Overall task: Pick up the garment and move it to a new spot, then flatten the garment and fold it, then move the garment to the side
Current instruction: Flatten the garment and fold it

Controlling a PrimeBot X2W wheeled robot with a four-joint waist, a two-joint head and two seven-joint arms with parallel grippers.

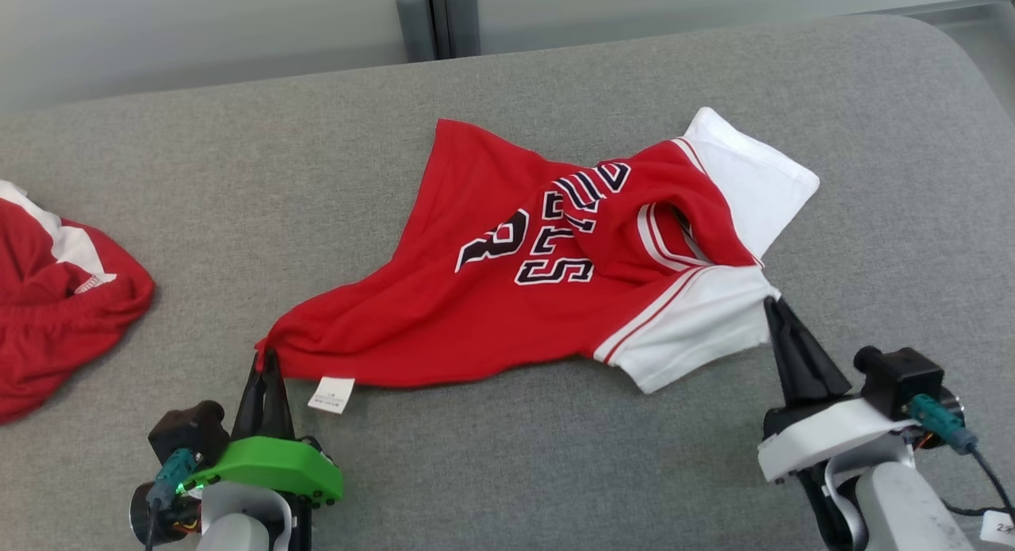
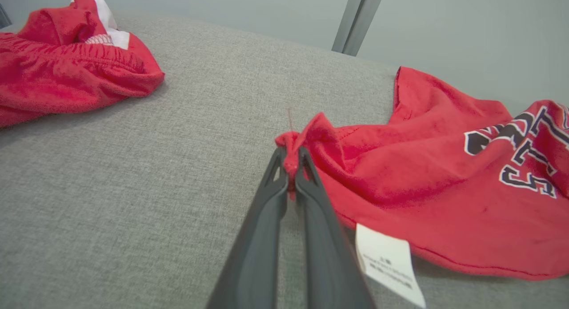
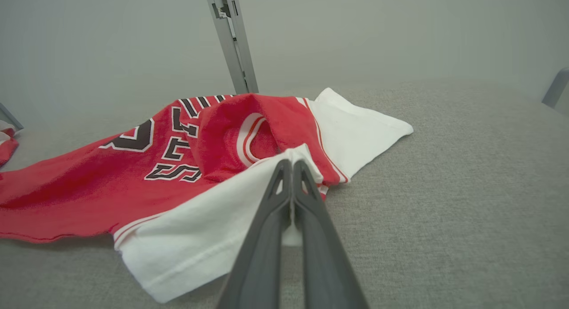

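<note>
The garment (image 1: 507, 297) is a red jersey with white sleeves and dark lettering, lying crumpled across the middle of the grey table (image 1: 507, 456). My left gripper (image 1: 267, 359) is shut on the garment's red bottom corner at the near left; the left wrist view shows the red fabric pinched between the gripper (image 2: 291, 160) tips. My right gripper (image 1: 773, 304) is shut on the edge of the near white sleeve; in the right wrist view the gripper (image 3: 292, 164) pinches white cloth of the garment (image 3: 186, 166). A white care label (image 1: 331, 394) hangs from the hem.
A second red and white piece of clothing (image 1: 55, 297) lies bunched at the table's left edge, also seen as clothing (image 2: 66, 69) at the upper left of the left wrist view. A grey post (image 1: 438, 16) stands behind the table's far edge.
</note>
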